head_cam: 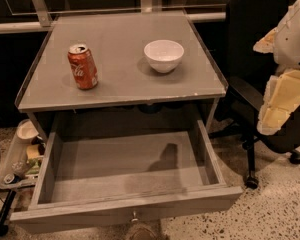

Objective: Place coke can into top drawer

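**Item 1: coke can** (pixel 82 66). Red aluminium with a silver top. It stands upright on the left half of the tabletop (pixel 120 86), well apart from the white bowl (pixel 163 55) to its right. Judged light, thin-walled and smooth. It would dent under a hard squeeze and may slip or tip if pushed near the top. Best hold is from the side, across the mid-body, with moderate pressure.

**Item 2: top drawer** (pixel 90 209). Pulled out below the tabletop's front edge, with its knob (pixel 134 216) at the centre of the front panel. Only a shadow shows inside. The can is not yet in it.

**Item 3: end effector** (pixel 277 104). At the right edge of the view, beside the black office chair (pixel 250 29), off the tabletop and well apart from the can. It is fully open. It has hold of nothing that can be seen.
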